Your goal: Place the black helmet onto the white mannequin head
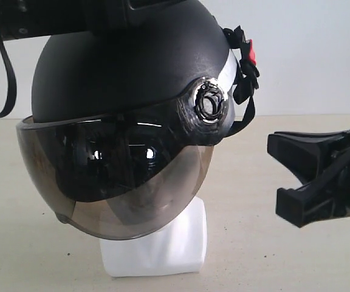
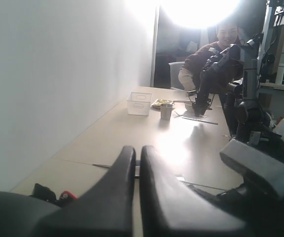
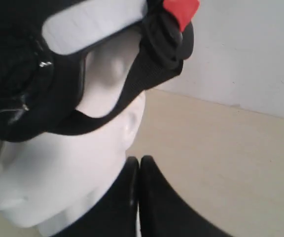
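The black helmet [image 1: 132, 67] sits over the white mannequin head [image 1: 157, 249], whose base shows below the lowered smoky visor [image 1: 114, 182]. In the right wrist view the helmet [image 3: 14, 74] covers the crown of the head [image 3: 58, 173], and its strap with a red buckle [image 3: 180, 10] hangs behind the ear. My right gripper [image 3: 139, 159] is shut and empty, next to the neck; it hangs to the right of the helmet [image 1: 278, 176]. My left gripper [image 2: 137, 148] is shut with nothing between its fingers. It sits just above the helmet's dome [image 2: 14, 212].
The left arm's body [image 1: 102, 15] with black cables crosses over the helmet. Far along the beige table [image 2: 112, 133] stand a white basket [image 2: 139, 103], a metal cup [image 2: 166, 111] and another black robot arm [image 2: 206, 84], with a seated person [image 2: 216, 49] behind. A white wall runs alongside.
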Available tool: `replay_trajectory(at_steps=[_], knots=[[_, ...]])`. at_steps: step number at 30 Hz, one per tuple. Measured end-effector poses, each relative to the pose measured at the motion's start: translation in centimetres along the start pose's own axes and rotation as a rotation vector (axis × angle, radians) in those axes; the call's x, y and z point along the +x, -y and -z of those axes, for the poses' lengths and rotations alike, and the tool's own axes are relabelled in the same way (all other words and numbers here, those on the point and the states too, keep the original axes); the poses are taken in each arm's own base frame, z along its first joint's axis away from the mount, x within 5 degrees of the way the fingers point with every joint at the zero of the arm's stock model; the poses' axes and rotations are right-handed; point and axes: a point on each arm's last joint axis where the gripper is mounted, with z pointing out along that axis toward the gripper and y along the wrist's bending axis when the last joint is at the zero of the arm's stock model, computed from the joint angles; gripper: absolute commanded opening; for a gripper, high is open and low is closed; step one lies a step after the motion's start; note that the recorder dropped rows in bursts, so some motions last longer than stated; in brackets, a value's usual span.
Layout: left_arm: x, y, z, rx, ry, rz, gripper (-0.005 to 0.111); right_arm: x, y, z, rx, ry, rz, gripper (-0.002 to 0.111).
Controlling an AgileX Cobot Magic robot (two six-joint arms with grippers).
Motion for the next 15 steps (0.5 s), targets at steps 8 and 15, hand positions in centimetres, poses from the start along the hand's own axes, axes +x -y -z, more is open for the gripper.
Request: replay_trajectory(at_steps=[8,15], knots=[[0.0,0.0,0.0,0.000,0.000,0.011,0.005,-2.8,-0.2,2.5,-0.040,0.124,-0.063,0.042],[0.0,-0.1,0.0,-0.007,-0.002,0.015,0.005,-2.8,0.5,1.9,0.032,0.142,-0.245,0.068]])
